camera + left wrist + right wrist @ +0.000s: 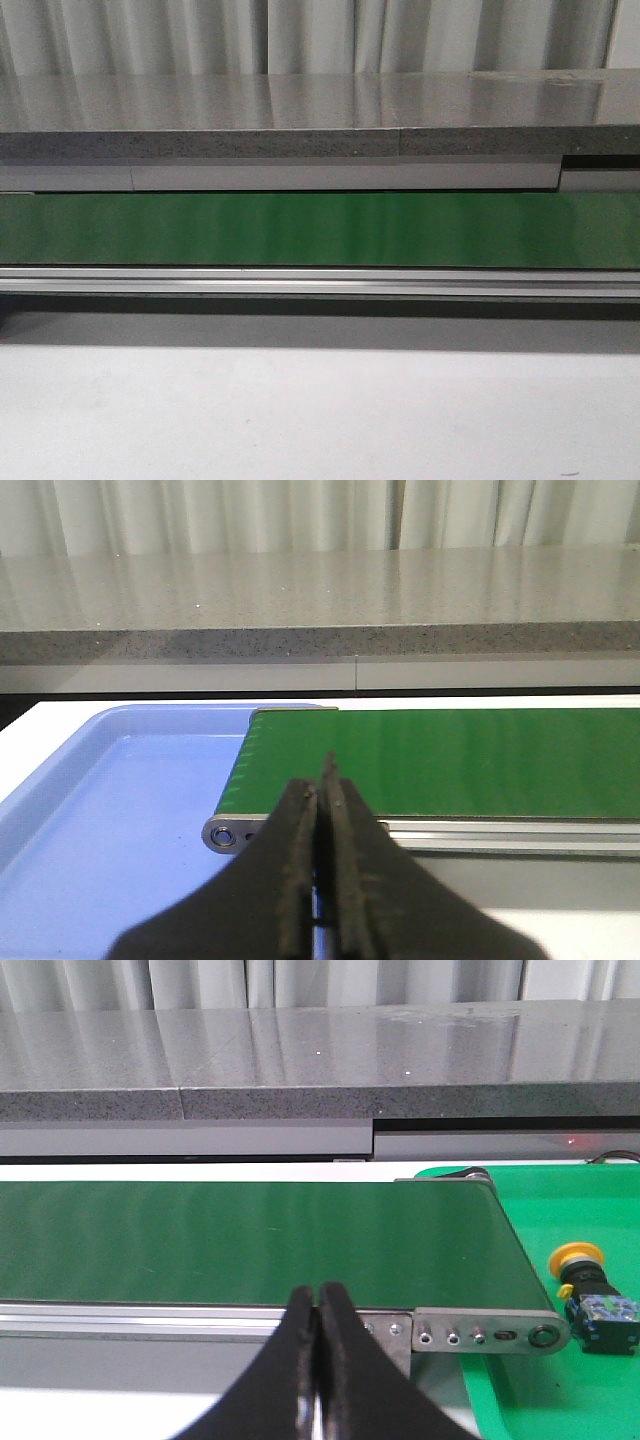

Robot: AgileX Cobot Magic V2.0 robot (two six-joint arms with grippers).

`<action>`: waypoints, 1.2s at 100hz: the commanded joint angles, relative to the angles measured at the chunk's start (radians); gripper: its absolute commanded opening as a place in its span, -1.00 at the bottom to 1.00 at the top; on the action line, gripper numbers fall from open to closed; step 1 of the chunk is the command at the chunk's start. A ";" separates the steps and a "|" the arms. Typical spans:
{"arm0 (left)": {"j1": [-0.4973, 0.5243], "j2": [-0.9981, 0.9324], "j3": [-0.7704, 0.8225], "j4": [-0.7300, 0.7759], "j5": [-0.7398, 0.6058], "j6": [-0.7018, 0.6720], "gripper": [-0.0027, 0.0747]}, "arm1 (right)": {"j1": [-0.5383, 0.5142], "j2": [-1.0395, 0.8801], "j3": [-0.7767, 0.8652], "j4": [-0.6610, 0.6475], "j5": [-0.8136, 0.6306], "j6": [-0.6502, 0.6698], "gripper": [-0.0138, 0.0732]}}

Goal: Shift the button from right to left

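The button (588,1290), a yellow-orange cap on a black body with blue-green marks, lies on its side in the green tray (560,1400) past the right end of the green belt (250,1245). My right gripper (316,1294) is shut and empty in front of the belt's rail, left of the button. My left gripper (322,775) is shut and empty in front of the belt's left end (440,760), next to the blue tray (110,830). Neither gripper nor the button shows in the front view.
The conveyor belt (320,230) spans the front view with its aluminium rail (320,283) in front and a grey stone counter (300,110) behind. White table surface (320,410) lies in front. The blue tray holds nothing visible.
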 commanded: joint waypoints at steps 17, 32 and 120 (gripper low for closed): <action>0.003 -0.032 0.044 -0.002 -0.076 -0.007 -0.98 | -0.001 -0.016 -0.014 0.000 -0.075 -0.004 -0.83; 0.003 -0.032 0.044 -0.002 -0.076 -0.007 -0.98 | -0.001 -0.016 -0.014 0.000 -0.075 -0.004 -0.83; 0.003 -0.032 0.044 -0.002 -0.076 -0.007 -0.98 | 0.000 0.157 -0.411 -0.069 0.288 -0.004 -0.83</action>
